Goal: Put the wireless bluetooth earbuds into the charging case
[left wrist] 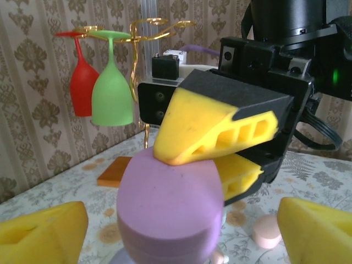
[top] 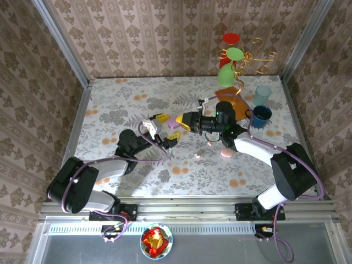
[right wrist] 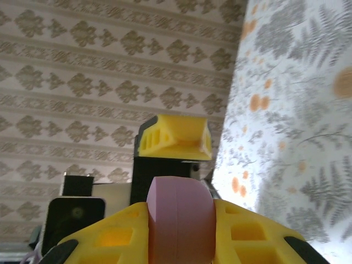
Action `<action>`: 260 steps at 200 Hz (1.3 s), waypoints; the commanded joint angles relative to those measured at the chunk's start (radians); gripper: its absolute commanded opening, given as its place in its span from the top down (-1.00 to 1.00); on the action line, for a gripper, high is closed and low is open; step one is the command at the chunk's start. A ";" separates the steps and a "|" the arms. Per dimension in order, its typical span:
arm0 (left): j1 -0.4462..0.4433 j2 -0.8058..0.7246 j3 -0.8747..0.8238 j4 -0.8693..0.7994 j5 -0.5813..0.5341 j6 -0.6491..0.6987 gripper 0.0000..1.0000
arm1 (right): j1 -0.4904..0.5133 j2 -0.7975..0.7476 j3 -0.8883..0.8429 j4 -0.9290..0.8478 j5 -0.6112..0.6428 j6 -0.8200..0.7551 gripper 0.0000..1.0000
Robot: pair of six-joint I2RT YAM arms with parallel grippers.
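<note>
Now the lilac charging case (left wrist: 165, 209) sits clamped between the yellow fingers (left wrist: 209, 132) of the right pincer (right wrist: 180, 231), near the middle of the tabletop (top: 121, 99), while the left pincer (top: 162, 130) stands wide open on either side of it, gripping nothing. To do this well, I judge, the left should stay around the case and close on it, taking it over from the right. The left arm (top: 104, 168) and right arm (top: 258, 148) reach inward, wrists meeting nose to nose.

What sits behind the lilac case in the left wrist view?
The right gripper pinches the lilac case from behind. Further back are an orange block and a gold rack hung with a red glass and a green glass. The case covers the table behind it.
</note>
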 commanded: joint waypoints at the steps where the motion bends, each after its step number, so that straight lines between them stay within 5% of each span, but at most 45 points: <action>1: 0.001 -0.069 0.019 -0.127 -0.018 0.079 -0.97 | -0.029 -0.042 0.029 -0.227 0.078 -0.195 0.64; 73: -0.007 -0.255 0.008 -0.546 -0.136 0.254 -1.00 | -0.039 0.102 0.176 -0.580 0.367 -0.531 0.55; 188: -0.051 -0.360 -0.155 -0.547 -0.275 0.193 -1.00 | 0.085 0.629 0.550 -0.549 0.289 -0.519 0.49; 260: -0.091 -0.236 -0.129 -0.456 -0.216 0.277 -1.00 | 0.088 0.593 0.631 -0.661 0.330 -0.612 -0.15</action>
